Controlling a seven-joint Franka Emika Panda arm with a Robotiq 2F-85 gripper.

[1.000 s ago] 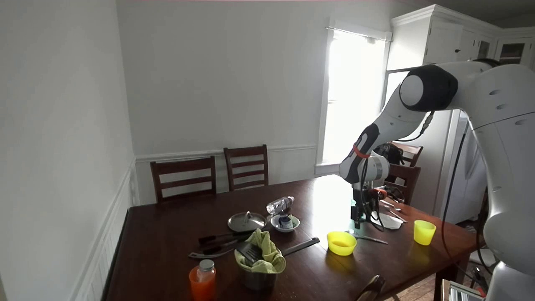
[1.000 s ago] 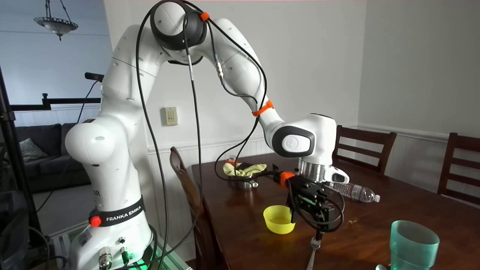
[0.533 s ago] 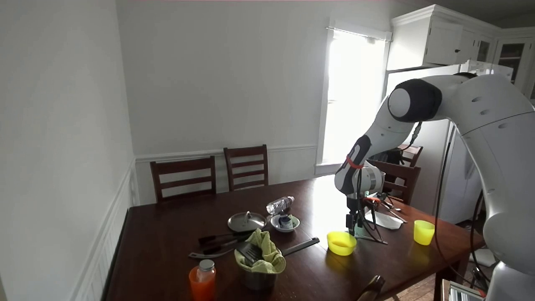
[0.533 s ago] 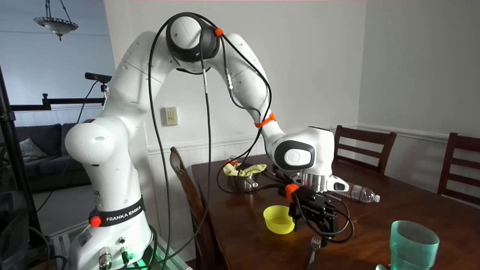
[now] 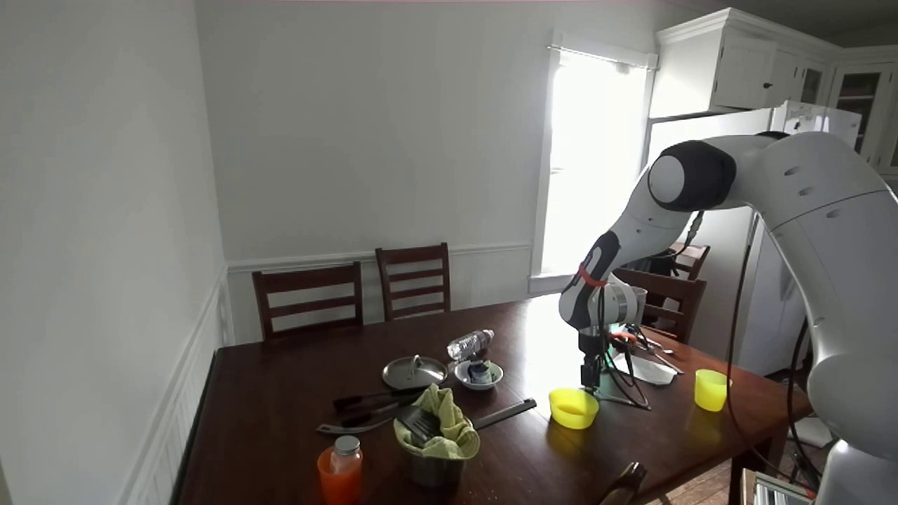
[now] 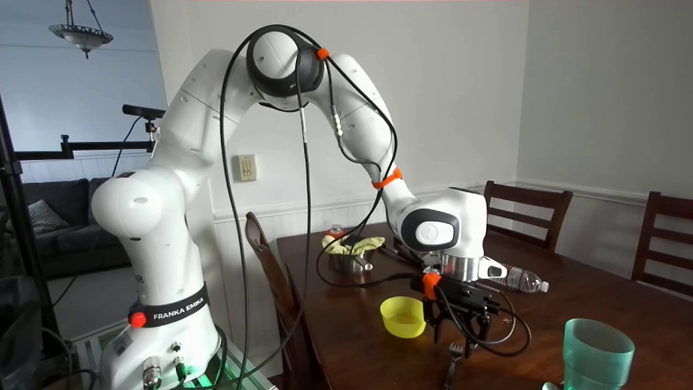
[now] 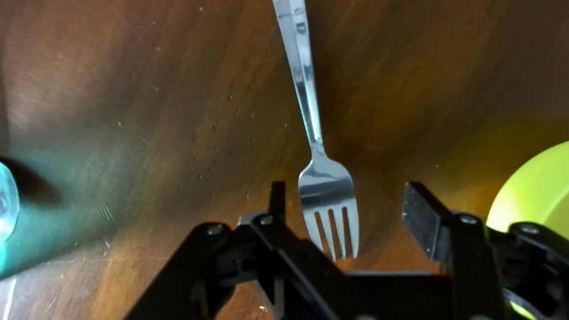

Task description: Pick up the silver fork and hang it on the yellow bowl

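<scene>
The silver fork point(image 7: 306, 89) lies flat on the table, its tines toward my gripper in the wrist view. It also shows in both exterior views point(image 5: 626, 402) point(image 6: 452, 364). My gripper point(image 7: 342, 195) is open and empty. Its fingers are on either side of the fork's head, the left finger closer to it, neither seen touching. In both exterior views the gripper point(image 5: 589, 380) point(image 6: 453, 344) is low over the table by the tines. The yellow bowl point(image 6: 403, 319) stands upright close beside the gripper; it shows in an exterior view point(image 5: 574, 410) and at the wrist view's right edge point(image 7: 531, 191).
A teal cup point(image 6: 598, 355) stands on the fork's other side, also in the wrist view point(image 7: 6, 200). A yellow cup point(image 5: 711, 390), a pot with a green cloth point(image 5: 435, 470), a pan lid point(image 5: 414, 373), a white bowl point(image 5: 478, 376) and a bottle point(image 5: 470, 344) stand or lie around.
The arm has come down and my gripper has lowered toward the fork's tines. It looks turned, with both fingers now showing apart. The fork and the yellow bowl have not moved.
</scene>
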